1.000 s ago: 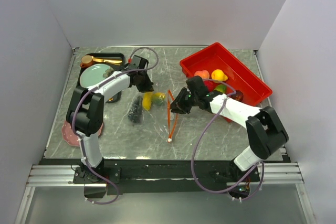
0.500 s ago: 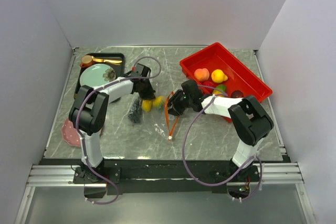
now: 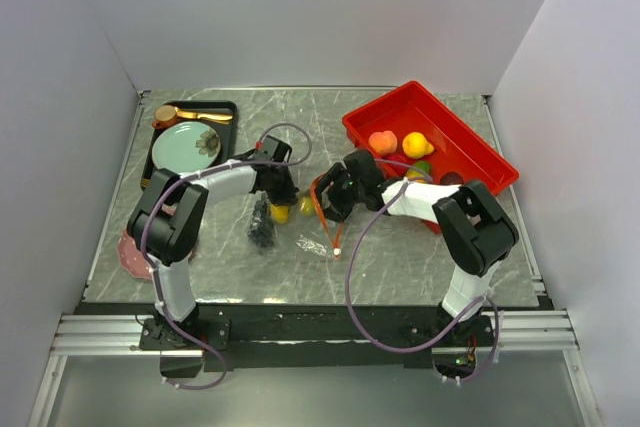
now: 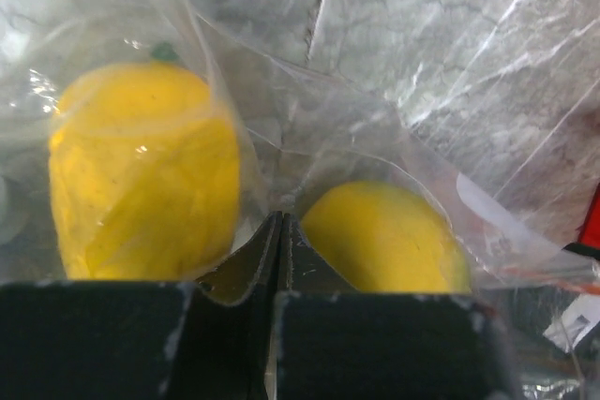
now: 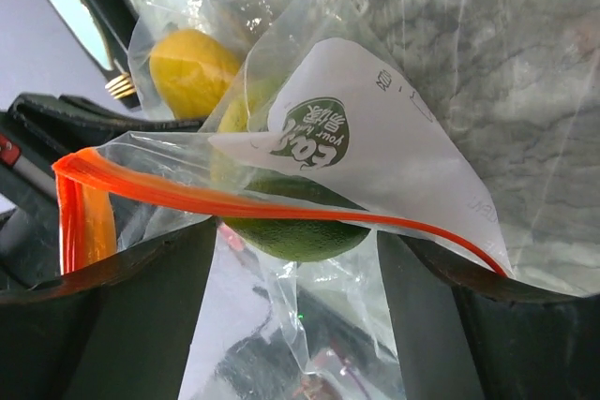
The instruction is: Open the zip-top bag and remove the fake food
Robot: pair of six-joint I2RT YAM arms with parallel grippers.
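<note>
The zip-top bag (image 3: 300, 222) lies mid-table between my grippers, its orange-red zip strip (image 3: 326, 219) ending in a white slider (image 3: 338, 251). It holds a yellow fruit (image 3: 281, 212), a yellow-green one (image 5: 291, 222) and a dark purple piece (image 3: 262, 227). My left gripper (image 3: 279, 191) is shut on a fold of bag film (image 4: 278, 222) between the two fruits (image 4: 141, 170). My right gripper (image 3: 332, 201) is open at the bag's mouth. The zip strip (image 5: 234, 201) crosses its fingers (image 5: 141, 325), and the yellow-green fruit sits between the tips.
The red tray (image 3: 475, 152) at back right holds a peach fruit (image 3: 382, 142), a yellow (image 3: 417, 144), a green and a dark purple fruit. A mint plate (image 3: 180, 145) and gold cutlery (image 3: 195, 115) sit on a black tray at back left. A pink item (image 3: 130, 247) lies at the left edge.
My left gripper moved forward and right onto the bag. My right gripper moved left into the bag's mouth. The zip strip and slider shifted right.
</note>
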